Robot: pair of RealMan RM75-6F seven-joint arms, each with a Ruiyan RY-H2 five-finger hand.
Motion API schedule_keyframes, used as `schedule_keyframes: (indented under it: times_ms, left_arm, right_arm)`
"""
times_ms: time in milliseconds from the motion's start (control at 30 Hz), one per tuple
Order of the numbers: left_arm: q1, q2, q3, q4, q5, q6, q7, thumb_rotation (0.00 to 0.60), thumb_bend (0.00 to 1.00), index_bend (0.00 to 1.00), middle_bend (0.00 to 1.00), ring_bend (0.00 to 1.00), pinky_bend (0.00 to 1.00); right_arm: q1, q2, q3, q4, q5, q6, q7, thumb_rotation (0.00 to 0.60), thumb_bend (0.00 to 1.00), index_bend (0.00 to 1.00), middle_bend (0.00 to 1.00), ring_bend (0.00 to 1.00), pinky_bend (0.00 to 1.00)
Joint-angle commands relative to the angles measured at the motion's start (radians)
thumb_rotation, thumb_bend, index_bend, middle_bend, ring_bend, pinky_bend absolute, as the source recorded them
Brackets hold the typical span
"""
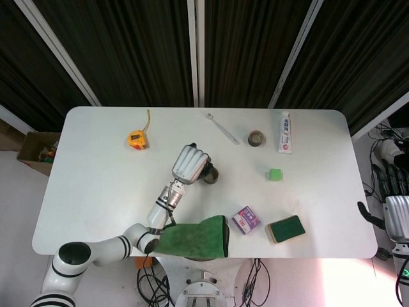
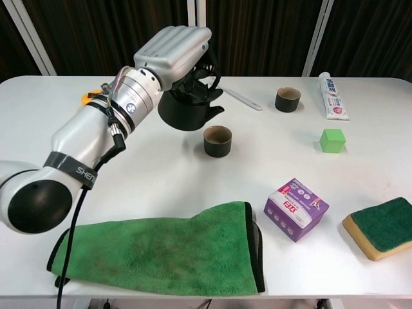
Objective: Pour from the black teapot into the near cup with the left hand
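My left hand [image 2: 174, 55] [image 1: 190, 163] grips the black teapot [image 2: 188, 111] by its top handle and holds it in the air, tilted, just left of and above the near cup [image 2: 217, 141] [image 1: 211, 175]. The teapot's spout points right, toward that dark cup, which stands upright in the middle of the white table [image 2: 193, 187]. A second dark cup [image 2: 287, 99] [image 1: 257, 137] stands farther back on the right. My right hand [image 1: 396, 214] hangs off the table's right edge, holding nothing, its fingers only partly seen.
A green cloth [image 2: 161, 248] lies at the near edge. A purple box [image 2: 296, 209], a sponge [image 2: 380, 226], a green cube [image 2: 333, 140] and a toothpaste tube [image 2: 332, 95] sit on the right. A toothbrush [image 2: 238, 96] and a yellow tape measure [image 1: 137, 139] lie at the back.
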Motion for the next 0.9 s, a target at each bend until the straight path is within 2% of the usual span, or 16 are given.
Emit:
schedule_keyframes:
  times_ms: [33,900]
  left_arm:
    - [-0.003,-0.004,0.003,0.013,0.005,0.004,0.000,0.600,0.28,1.00,1.00,1.00,0.61]
    - [-0.019,-0.028,0.029,0.082,0.047,0.048,0.013,0.600,0.28,1.00,1.00,1.00,0.61]
  right_arm:
    - [0.000,-0.001,0.000,0.004,0.000,0.001,0.002,0.600,0.22,0.00,0.00,0.00,0.00]
    - [0.003,-0.008,-0.003,0.009,0.002,-0.007,-0.005,0.600,0.22,0.00,0.00,0.00,0.00]
